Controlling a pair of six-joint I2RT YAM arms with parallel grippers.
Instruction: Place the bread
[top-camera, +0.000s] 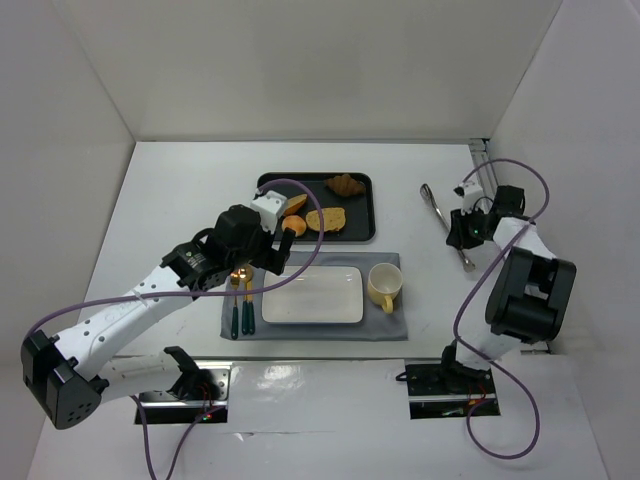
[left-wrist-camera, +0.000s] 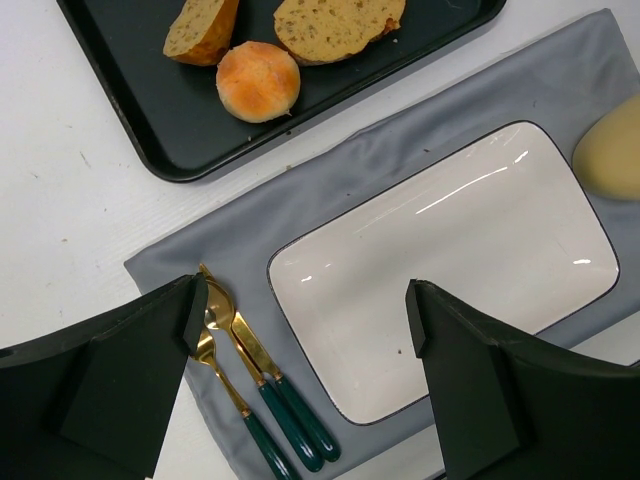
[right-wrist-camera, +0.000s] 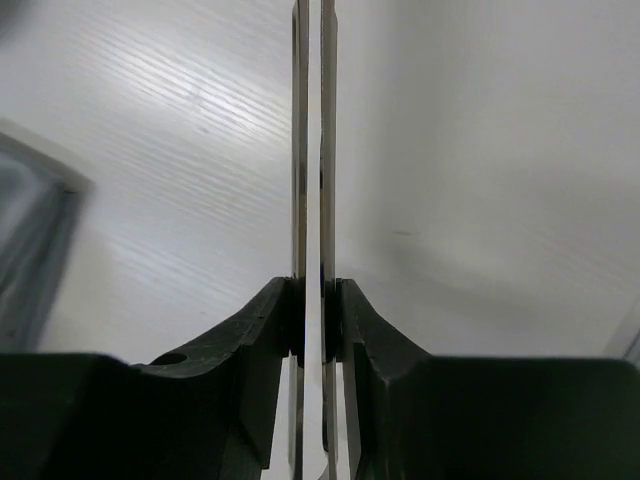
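1. Right tool (right-wrist-camera: 313, 320): clenched on the metal tongs (right-wrist-camera: 329, 150). The two fingers press the two tong arms close together, so that only a thin gap shows between them. The tongs lie on the white counter (left-wrist-camera: 60, 200), well to the right of the white rectangular plate (left-wrist-camera: 450, 250), past the mug.

2. Left tool (left-wrist-camera: 305, 315): released, jaws spread wide, nothing between them. It hangs above the left half of the plate, apart from the surface.

3. Bread: all pieces lie on the black tray (left-wrist-camera: 130, 110), which sits just beyond the far long edge of the plate.
   - Round bun (left-wrist-camera: 258, 81): the piece nearest the plate, close to the tray's near rim.
   - Two cut bread slices (left-wrist-camera: 335, 25): just behind the bun, one on each side of it.
   - Croissant (top-camera: 347, 184): the piece farthest from the plate, at the tray's far side.

4. Plate: holds no bread. It rests on a grey placemat (left-wrist-camera: 330, 190), which extends past every side of the plate.

5. Other items on the placemat:
   - Three pieces of gold cutlery with green handles (left-wrist-camera: 265, 385): just beside the left short edge of the plate, side by side.
   - Pale yellow mug (top-camera: 384, 287): just beside the right short edge of the plate, upright.
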